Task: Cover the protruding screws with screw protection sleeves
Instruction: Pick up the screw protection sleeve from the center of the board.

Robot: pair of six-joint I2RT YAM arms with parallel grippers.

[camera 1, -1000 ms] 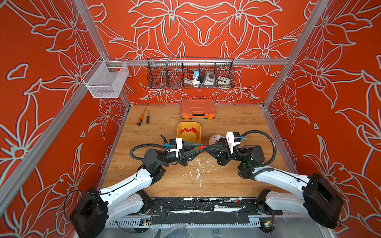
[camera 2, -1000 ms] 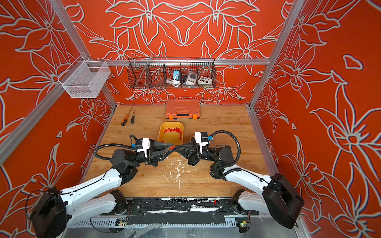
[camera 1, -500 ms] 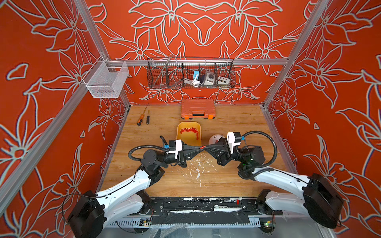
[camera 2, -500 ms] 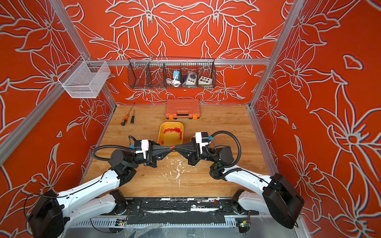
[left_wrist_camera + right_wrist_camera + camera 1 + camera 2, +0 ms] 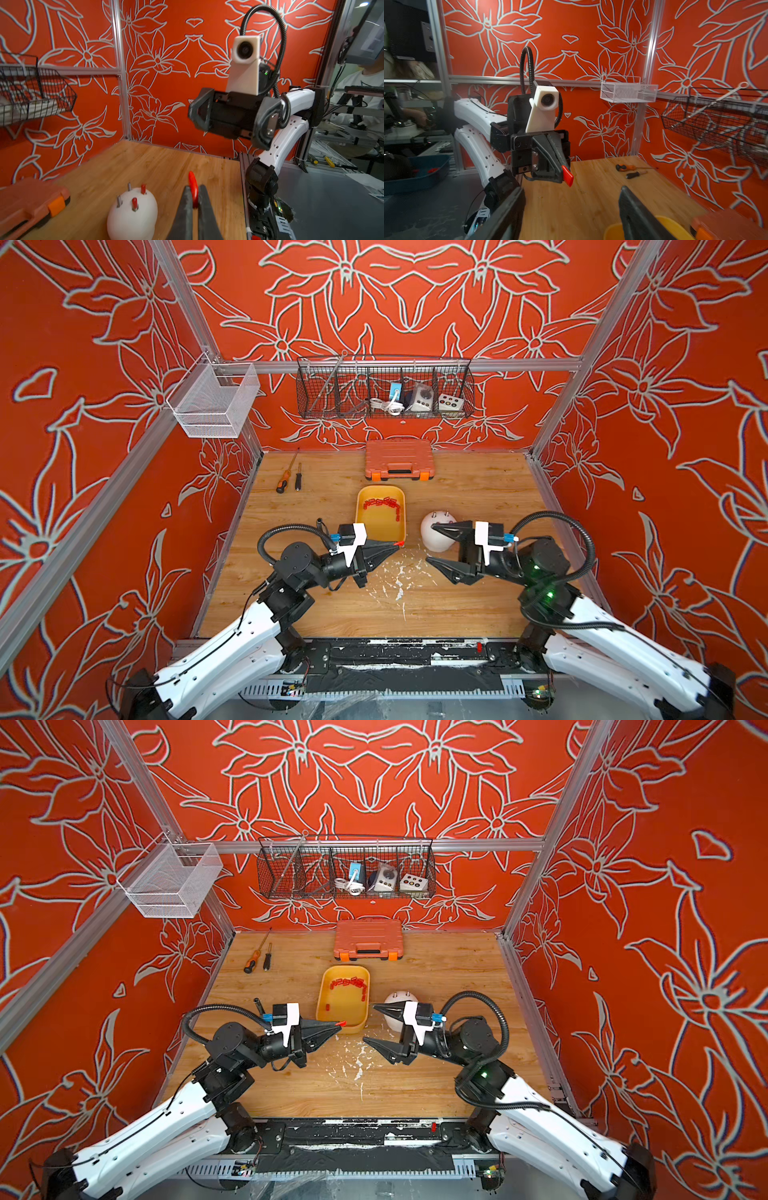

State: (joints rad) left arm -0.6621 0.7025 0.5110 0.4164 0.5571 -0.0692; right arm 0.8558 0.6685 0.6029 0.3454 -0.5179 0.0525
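L gripper (image 5: 397, 545): jaws pinched tight on one held sleeve (image 5: 193, 187), which pokes out past the tips, roughly in line w/ the fingers.
R gripper (image 5: 430, 542): jaws spread wide, nothing in them. Faces L gripper tip to tip, near but apart.
Dome (image 5: 133, 216): white, on the table just ahead of L tips, off to the R-arm side. R gripper's far jaw overlaps it in both top views; can't tell if touching.
Done: 2 of 4 upright studs wear fitted sleeves (image 5: 134, 203), the pair on the side toward L fingers.
Left: 2 bare studs (image 5: 118, 200), thin grey metal. Sleeve no. 3 is in hand but not yet over a stud, so approx half done by my read.
Spare sleeves (image 5: 380, 502): loose scatter in the yellow tray (image 5: 359, 512), just beyond L tips, beside the dome.
Sleeve look: tiny bright red glossy plastic tube, short; far end looks cut at a slant in R wrist view.
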